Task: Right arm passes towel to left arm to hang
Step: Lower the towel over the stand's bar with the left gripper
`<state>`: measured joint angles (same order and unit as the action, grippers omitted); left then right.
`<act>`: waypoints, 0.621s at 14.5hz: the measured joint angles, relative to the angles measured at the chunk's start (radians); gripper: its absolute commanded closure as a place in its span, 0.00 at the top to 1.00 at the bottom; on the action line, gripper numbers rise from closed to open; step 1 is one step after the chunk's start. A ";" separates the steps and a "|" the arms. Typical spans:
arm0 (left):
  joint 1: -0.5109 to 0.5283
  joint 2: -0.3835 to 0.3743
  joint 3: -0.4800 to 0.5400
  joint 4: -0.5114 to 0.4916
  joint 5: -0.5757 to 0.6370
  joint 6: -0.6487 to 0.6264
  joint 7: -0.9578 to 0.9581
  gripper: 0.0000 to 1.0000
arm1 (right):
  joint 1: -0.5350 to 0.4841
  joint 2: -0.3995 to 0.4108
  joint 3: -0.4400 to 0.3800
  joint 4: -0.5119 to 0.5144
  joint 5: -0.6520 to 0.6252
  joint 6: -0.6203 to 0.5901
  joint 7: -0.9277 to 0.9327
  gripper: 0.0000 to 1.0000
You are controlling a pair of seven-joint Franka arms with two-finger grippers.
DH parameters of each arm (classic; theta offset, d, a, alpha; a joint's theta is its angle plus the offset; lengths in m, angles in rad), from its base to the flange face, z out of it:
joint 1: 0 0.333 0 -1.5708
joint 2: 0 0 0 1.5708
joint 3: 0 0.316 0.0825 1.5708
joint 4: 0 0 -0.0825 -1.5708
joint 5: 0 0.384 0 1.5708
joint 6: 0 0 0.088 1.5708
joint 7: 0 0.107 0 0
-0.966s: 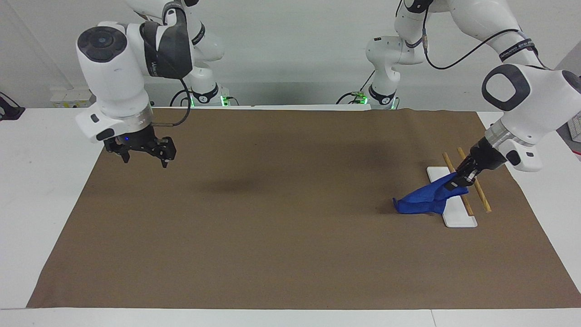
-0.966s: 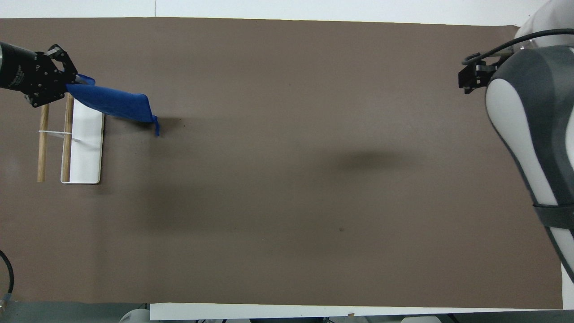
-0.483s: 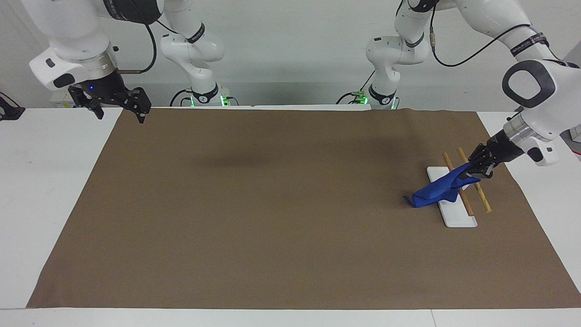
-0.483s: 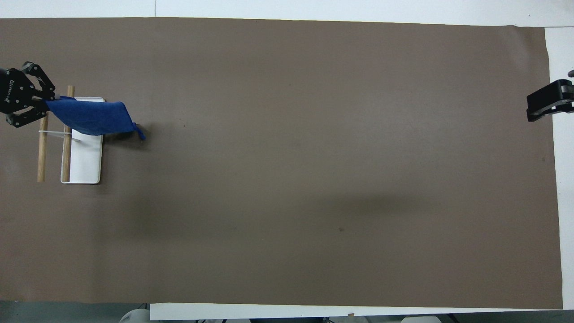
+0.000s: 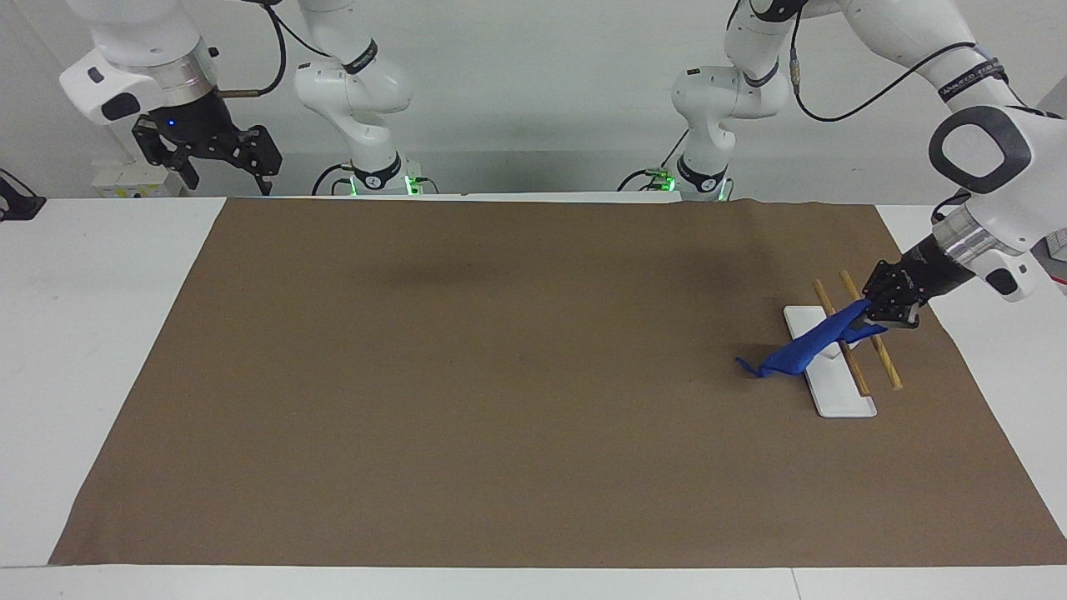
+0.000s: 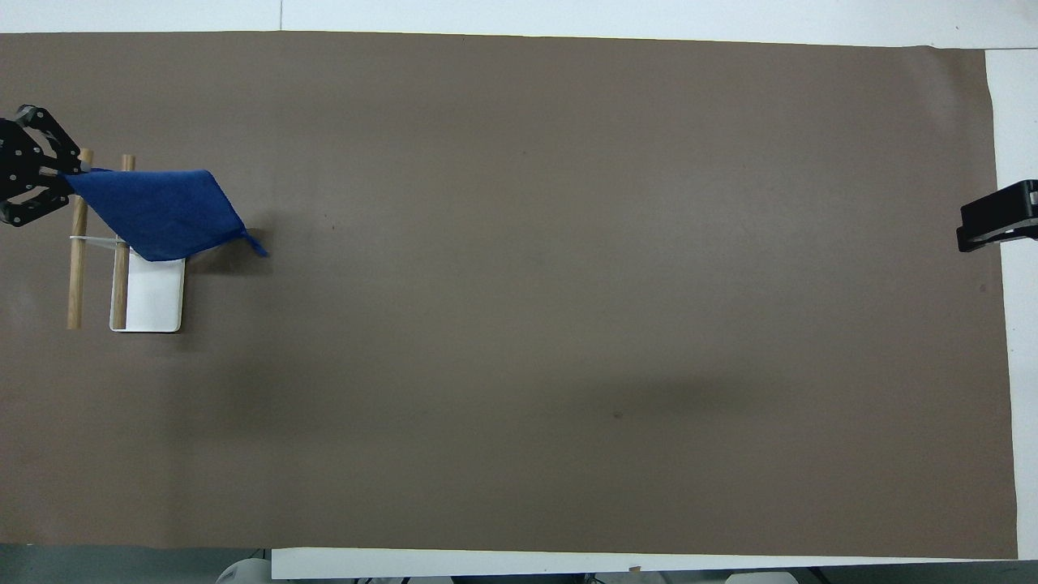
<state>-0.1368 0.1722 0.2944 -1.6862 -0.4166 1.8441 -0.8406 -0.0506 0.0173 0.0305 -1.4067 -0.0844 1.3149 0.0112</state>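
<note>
Since the towel (image 5: 813,346) sags limp and light over the rack (image 5: 842,392), corner-pinching suits: left gripper (image 5: 885,315) fingers clamp its corner; right gripper (image 5: 218,158) waits raised, fingers spread.

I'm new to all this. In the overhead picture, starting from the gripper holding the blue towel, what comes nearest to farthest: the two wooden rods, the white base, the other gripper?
From the left gripper, shut on the blue towel:
1. Wooden rods, right beside it, under the towel's held end.
2. White base, beside the rods, toward the table's middle.
3. Right gripper, waiting raised at the right arm's end.
</note>
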 measured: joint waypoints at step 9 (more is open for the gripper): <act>0.038 0.001 0.116 -0.016 0.001 0.133 0.564 0.00 | -0.006 0.019 -0.007 -0.007 0.008 0.005 -0.001 1.00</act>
<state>-0.0985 0.1730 0.4106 -1.7017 -0.4153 1.9768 -0.2767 -0.0565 0.0360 0.0239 -1.4133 -0.0763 1.3197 0.0102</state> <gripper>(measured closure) 0.969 0.000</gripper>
